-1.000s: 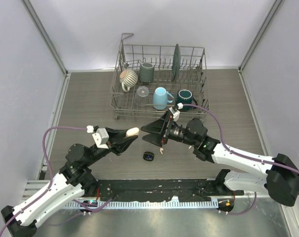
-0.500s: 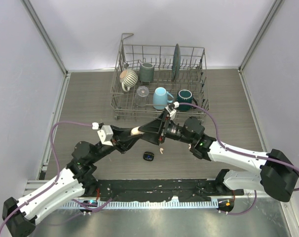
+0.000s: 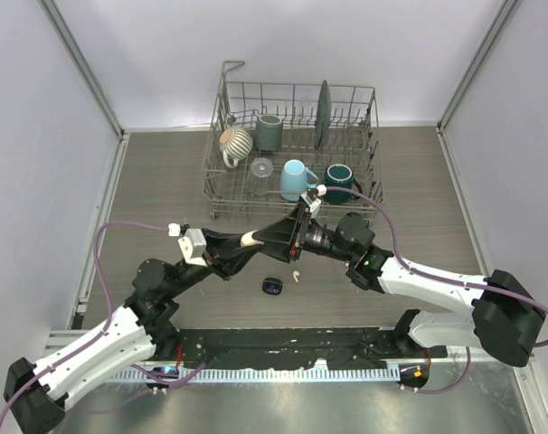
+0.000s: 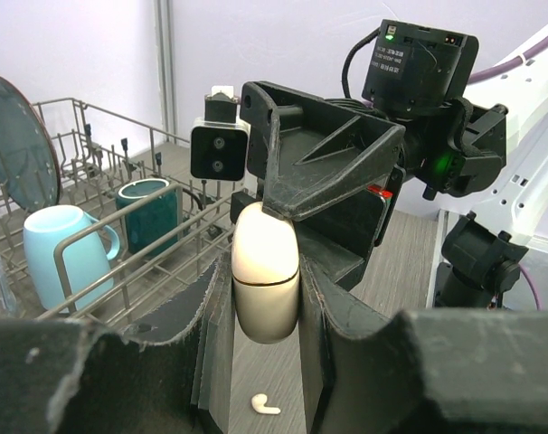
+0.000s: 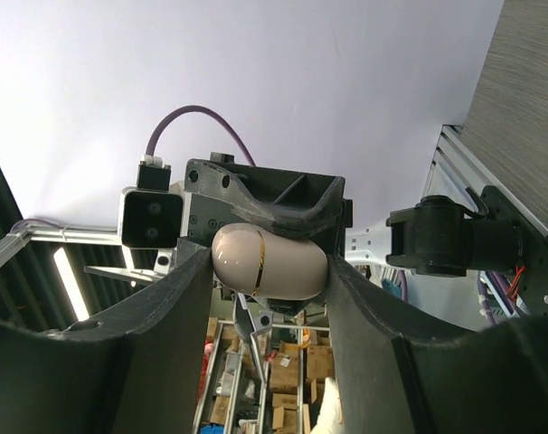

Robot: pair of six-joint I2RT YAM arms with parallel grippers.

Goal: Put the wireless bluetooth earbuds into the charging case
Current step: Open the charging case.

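Note:
A cream-pink charging case [image 3: 249, 240], closed and with a thin seam round it, hangs above the table between my two arms. My left gripper [image 3: 243, 243] is shut on its lower half [image 4: 266, 298]. My right gripper [image 3: 267, 237] meets it head-on, and its jaws press on both ends of the case [image 5: 269, 262]. One pale earbud [image 3: 295, 274] lies on the table below, seen between the left fingers [image 4: 265, 405]. The left gripper [image 4: 266, 262] and right gripper [image 5: 267, 271] each have the case in their own view.
A small black case [image 3: 272, 287] lies on the table beside the pale earbud. A wire dish rack [image 3: 222, 204] stands behind, holding a light-blue mug [image 3: 297, 179], a teal mug [image 3: 339, 181], a striped mug [image 3: 235, 142] and a plate [image 3: 322, 113].
My left arm carried the case to the right, into the right gripper's jaws. The right jaws have closed in from wide open onto the case.

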